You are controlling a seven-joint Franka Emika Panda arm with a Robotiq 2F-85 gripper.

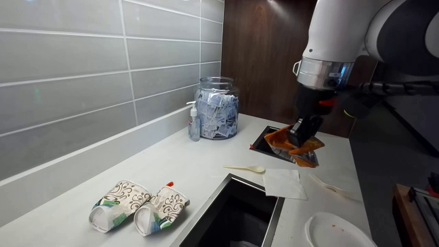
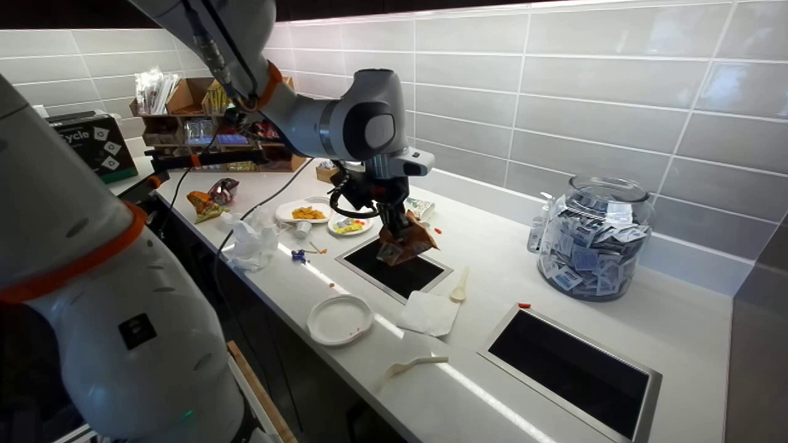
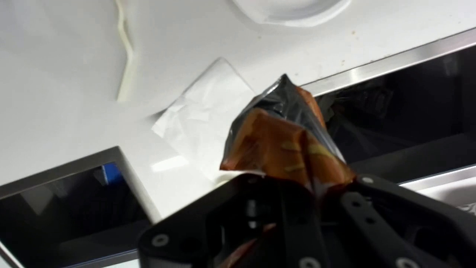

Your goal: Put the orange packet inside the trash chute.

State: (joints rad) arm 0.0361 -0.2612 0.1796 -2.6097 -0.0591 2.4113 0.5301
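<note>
Desk [image 1: 161, 168]: white, smooth.
Chute [image 1: 202, 212]: rectangular, dark inside, flat metal rim, between the desk's wall-side edge and robot-side edge.
Napkin [image 1: 284, 183]: thin, white, lightly wrinkled, lapping the chute's rim.
Direction of packet [image 3: 275, 143]: free end down from the hand [image 1: 297, 137], slanting toward the robot-side edge; long axis unclear through the creases.
Packet's look: orange, yellowish marks, shiny silver lining, sharp folds.
Packet's place: in the air above the desk, near chute and napkin.
Hand: clamped on the packet.
</note>
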